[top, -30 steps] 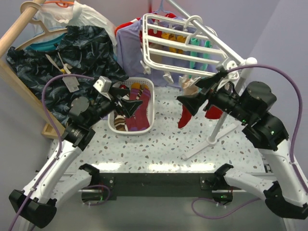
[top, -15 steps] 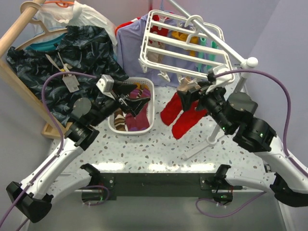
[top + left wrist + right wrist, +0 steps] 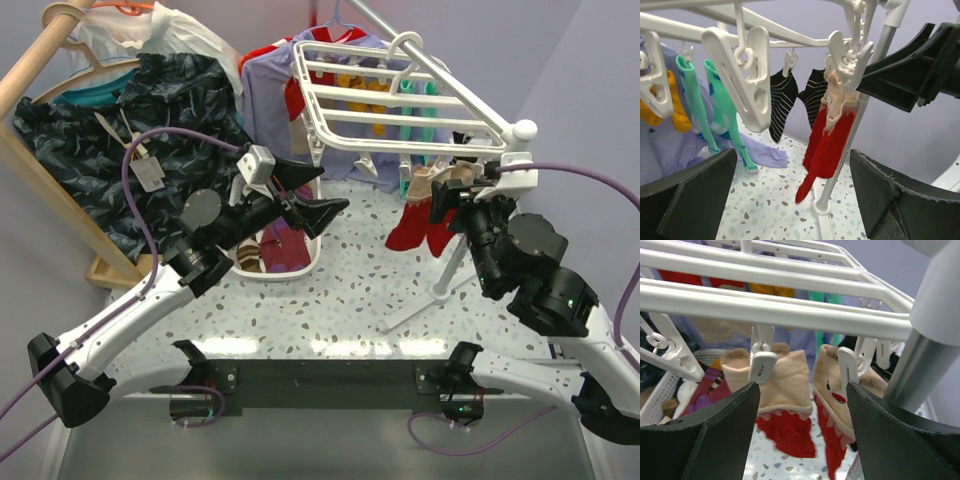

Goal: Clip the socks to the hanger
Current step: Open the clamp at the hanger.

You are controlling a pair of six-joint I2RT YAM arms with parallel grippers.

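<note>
White plastic hanger spans the top of the rt wrist view, w/ two red socks, cream-cuffed, clipped below it. Right end effector has its fingers apart, that pair hanging between them. Left end effector, fingers wide apart, hovers centre-left of the top view, over the basket where the maroon socks lie.

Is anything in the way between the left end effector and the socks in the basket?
Nothing visible does. The left end effector hangs open, raised beside the hanger, and the socks lie uncovered in the open-topped basket below it.
</note>
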